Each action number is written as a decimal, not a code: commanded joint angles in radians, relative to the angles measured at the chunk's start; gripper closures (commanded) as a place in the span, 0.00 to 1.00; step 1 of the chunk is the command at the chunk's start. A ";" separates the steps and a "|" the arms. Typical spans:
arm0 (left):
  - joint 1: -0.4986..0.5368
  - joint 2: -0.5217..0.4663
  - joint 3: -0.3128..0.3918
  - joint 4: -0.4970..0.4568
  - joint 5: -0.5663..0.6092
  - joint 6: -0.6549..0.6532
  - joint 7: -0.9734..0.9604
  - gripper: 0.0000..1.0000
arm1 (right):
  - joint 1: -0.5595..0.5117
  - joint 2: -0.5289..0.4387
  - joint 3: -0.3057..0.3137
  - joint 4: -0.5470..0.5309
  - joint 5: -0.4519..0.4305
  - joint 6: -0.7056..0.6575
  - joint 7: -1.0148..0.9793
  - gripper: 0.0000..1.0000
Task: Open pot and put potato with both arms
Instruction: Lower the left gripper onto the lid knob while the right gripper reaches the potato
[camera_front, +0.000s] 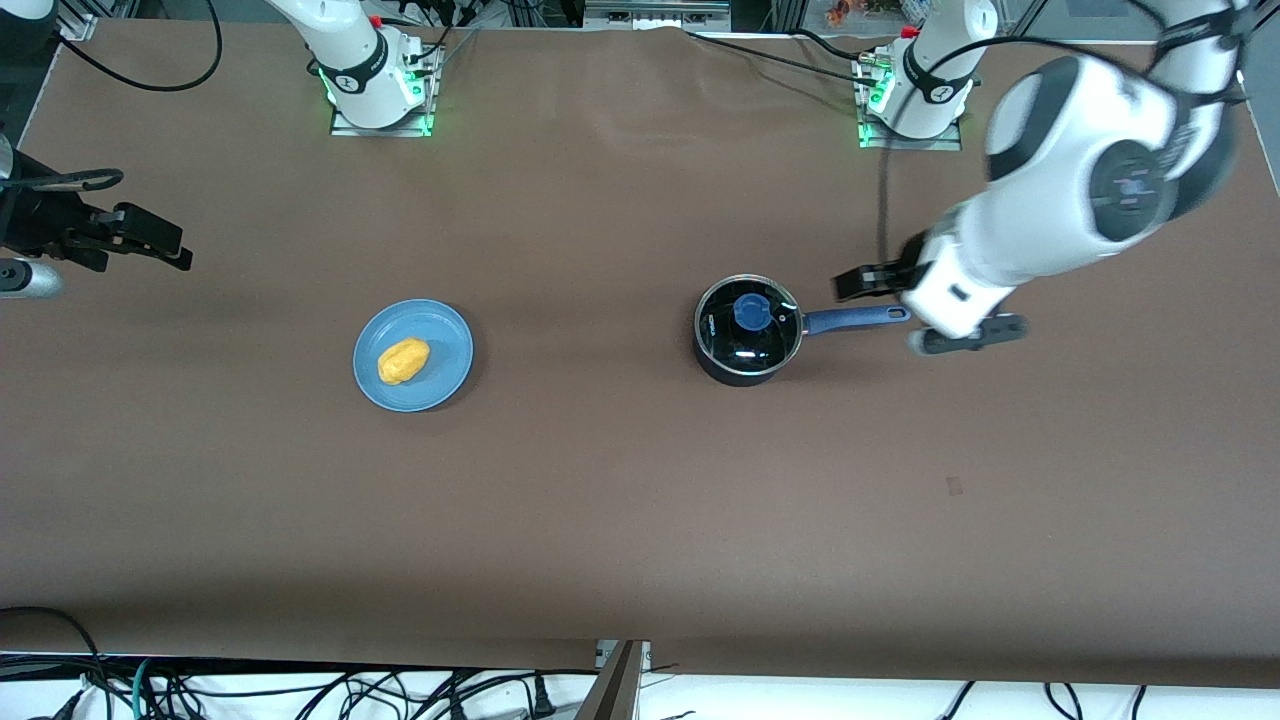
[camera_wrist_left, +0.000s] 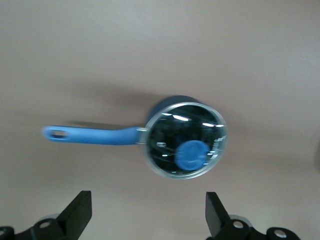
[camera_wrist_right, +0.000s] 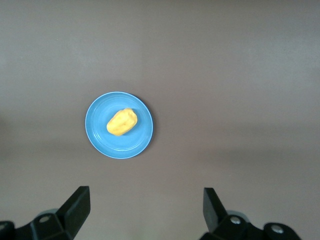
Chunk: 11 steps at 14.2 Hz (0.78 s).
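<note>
Fingers of the left gripper (camera_wrist_left: 147, 212) spread wide, empty, apparently above the pot (camera_front: 748, 335) handle; right gripper (camera_wrist_right: 145, 210) likewise apart, empty.

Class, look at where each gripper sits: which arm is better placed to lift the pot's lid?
Left. The left gripper hangs open by the pot handle's end, its lid on. The right gripper waits open at the table's edge.

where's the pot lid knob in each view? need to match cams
Front view: the blue knob sits on the glass lid of the pot, away from the left claw near the handle's tip.
Left wrist view: the knob shows off-centre on the lid, above that claw's open fingers.
Right wrist view: not in it; only the plate and potato show.
Shared landmark: the blue handle.
</note>
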 joint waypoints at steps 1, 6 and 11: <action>-0.081 0.043 -0.018 -0.022 0.026 0.101 -0.094 0.00 | -0.004 0.038 0.005 0.024 0.011 0.006 -0.012 0.00; -0.192 0.100 -0.019 -0.114 0.186 0.261 -0.314 0.00 | -0.014 0.112 -0.001 0.015 -0.012 0.010 -0.015 0.00; -0.198 0.113 -0.019 -0.212 0.192 0.351 -0.317 0.00 | -0.004 0.202 0.003 -0.046 0.006 0.043 0.099 0.00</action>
